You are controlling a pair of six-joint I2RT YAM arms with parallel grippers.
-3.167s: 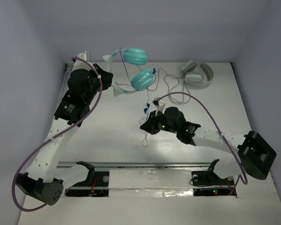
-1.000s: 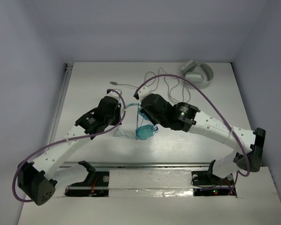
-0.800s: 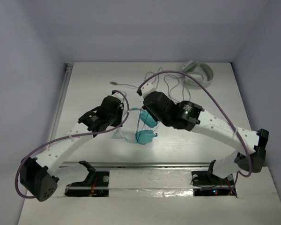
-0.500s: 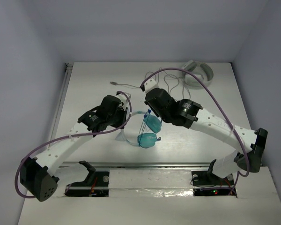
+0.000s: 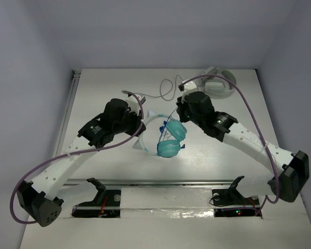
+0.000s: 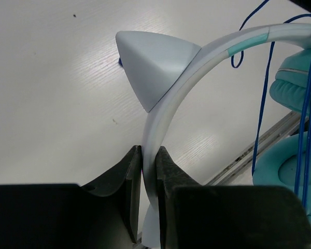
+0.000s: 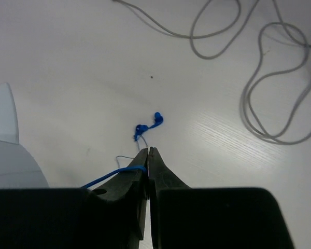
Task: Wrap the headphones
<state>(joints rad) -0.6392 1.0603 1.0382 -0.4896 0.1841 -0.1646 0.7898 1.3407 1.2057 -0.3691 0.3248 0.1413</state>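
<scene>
White bench point(image 5: 103, 88). Headphones point(image 5: 170, 149) prob. light: stiff band point(image 6: 166, 114), v. thin floppy cable point(image 7: 114, 174). Holds OK: left hand point(image 6: 148, 153) clamped on band, right hand point(image 7: 148, 151) pinched on cable.

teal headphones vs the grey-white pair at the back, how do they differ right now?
Teal headphones are held: left gripper clamps the headband, right gripper pinches the blue cable; grey-white headphones lie untouched. Blue cable runs across the cups; grey cable sprawls loose. Both over-ear, wired.
</scene>
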